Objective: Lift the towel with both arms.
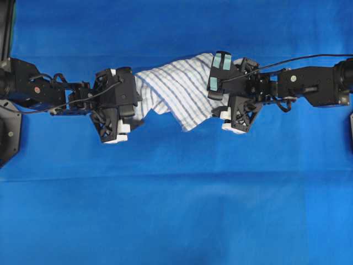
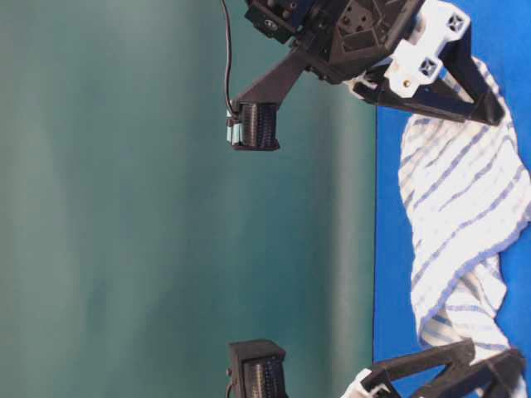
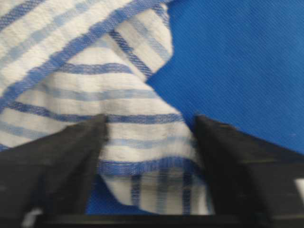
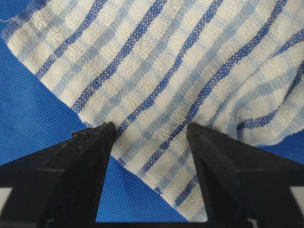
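A white towel with blue stripes lies crumpled on the blue table cloth between the two arms. My left gripper is at the towel's left end. In the left wrist view this gripper is open, with a towel corner between its black fingers. My right gripper, on the arm with pale teal parts, is at the towel's right end. In the right wrist view it is open, and the towel's edge lies between its fingers. In the table-level view the towel stretches between both grippers.
The blue cloth covers the whole table. The wrist camera housings stand out from the arms. A dark base plate sits at the left edge.
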Robot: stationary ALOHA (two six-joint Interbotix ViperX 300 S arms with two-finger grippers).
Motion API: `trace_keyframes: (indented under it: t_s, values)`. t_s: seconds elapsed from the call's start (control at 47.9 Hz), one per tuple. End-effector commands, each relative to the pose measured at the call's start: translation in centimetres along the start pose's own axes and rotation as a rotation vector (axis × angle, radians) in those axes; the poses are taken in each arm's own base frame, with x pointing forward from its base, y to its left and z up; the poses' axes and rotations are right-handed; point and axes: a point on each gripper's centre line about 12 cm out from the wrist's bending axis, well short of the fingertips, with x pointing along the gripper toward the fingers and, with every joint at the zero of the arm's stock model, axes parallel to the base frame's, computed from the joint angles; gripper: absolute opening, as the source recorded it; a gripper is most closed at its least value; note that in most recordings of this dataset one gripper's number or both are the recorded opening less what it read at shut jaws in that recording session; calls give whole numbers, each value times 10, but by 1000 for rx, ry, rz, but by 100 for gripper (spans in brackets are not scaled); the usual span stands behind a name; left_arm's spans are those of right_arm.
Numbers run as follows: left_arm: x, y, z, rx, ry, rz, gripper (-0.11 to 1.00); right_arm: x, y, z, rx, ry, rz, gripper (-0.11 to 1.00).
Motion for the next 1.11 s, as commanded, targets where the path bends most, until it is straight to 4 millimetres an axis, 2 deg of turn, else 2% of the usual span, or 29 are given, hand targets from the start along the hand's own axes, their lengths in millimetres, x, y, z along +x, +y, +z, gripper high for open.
trace_keyframes:
  t_s: [0.0,0.063,0.146,0.188,0.23,0.459,0.522,0.626,0.835,1.086]
  values:
    - [-1,0,7,-1,-22,0,51,-4,-1,12,1,-38,0,61]
    - [-1,0,7,-1,-15,-1,36,-4,-1,12,-6,-38,-1,51]
    - [-1,1,7,-18,-8,2,16,-5,-1,12,-6,-37,-1,27]
    - [0,3,7,-30,-3,6,9,-5,-1,12,-8,-37,-2,15]
    - [0,4,7,-43,-1,8,6,-5,-1,13,-8,-38,-1,7]
    - [-3,6,10,-67,-10,11,6,-12,-1,20,-6,-64,-1,7]
    - [-7,6,15,-67,-15,11,6,-17,-2,24,-4,-81,-2,7]
    - [-19,7,34,-90,-35,9,6,-33,-2,35,0,-116,-6,7]
    - [-58,10,79,-138,-51,0,6,-92,-7,66,10,-185,-38,7]
    - [-115,14,131,-137,-131,-3,6,-176,-13,104,22,-275,-83,7]
